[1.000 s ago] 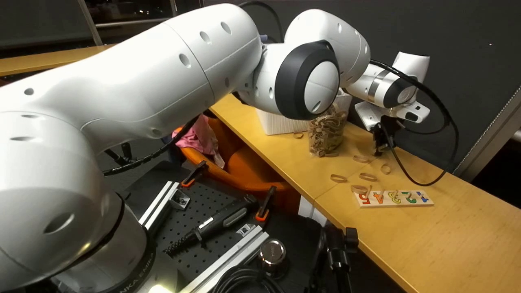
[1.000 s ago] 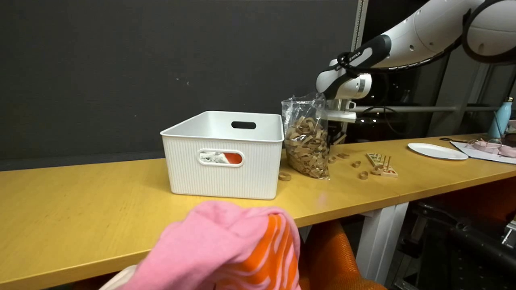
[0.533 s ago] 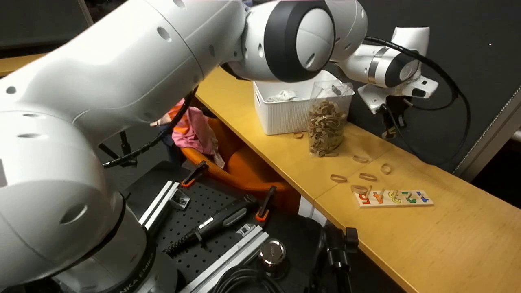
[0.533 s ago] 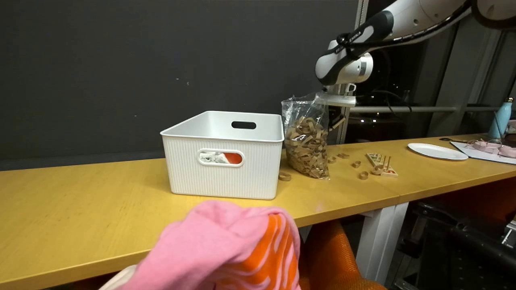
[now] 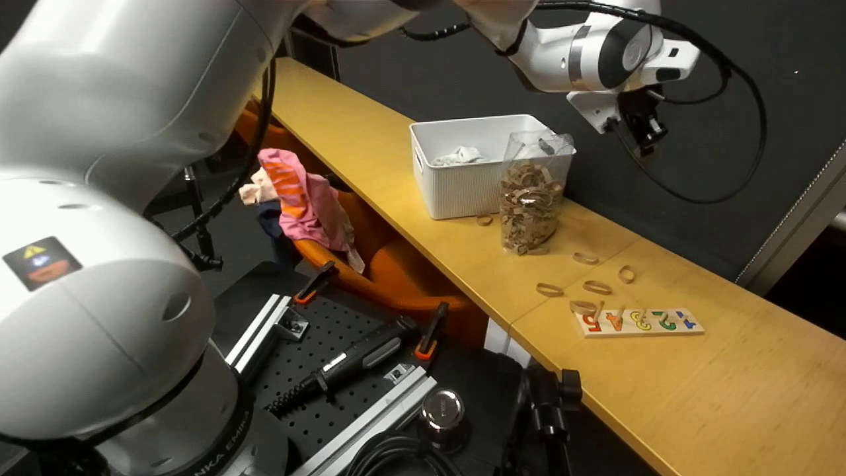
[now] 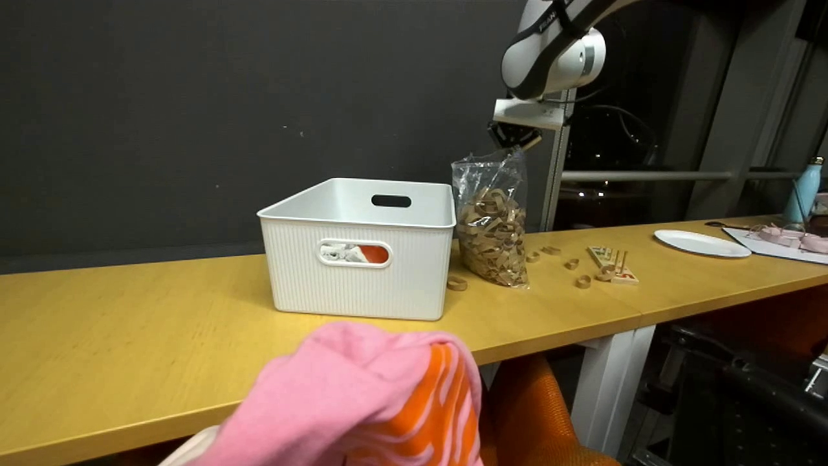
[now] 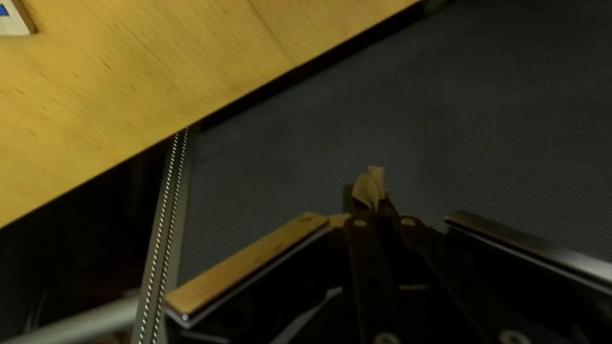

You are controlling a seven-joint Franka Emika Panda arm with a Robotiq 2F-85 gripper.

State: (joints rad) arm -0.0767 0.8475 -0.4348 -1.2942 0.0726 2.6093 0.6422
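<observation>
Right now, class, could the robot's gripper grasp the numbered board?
Probably not yet: the gripper looks shut on a small tan piece, which would likely have to go first. Otherwise the numbered board seems reachable from above, with just a brown loop at its 5 end.

In an exterior view, on the wooden peg board (image 5: pixel 639 332) can be read the numbers 5 in red, 4 in orange, 3 in yellow, 2 in green and 1 in blue, from left to right. Well to the left of this board, the dark band (image 5: pixel 232 436) round the foot of the white robot arm (image 5: pixel 99 324) carries the letters "NKA EMIKA", and farther to the left a sticker (image 5: pixel 43 263) on this arm shows a yellow warning triangle. High above the board, also in an exterior view, the dark strip (image 6: pixel 547 23) of the arm bears small letters, perhaps "FRAN".
</observation>
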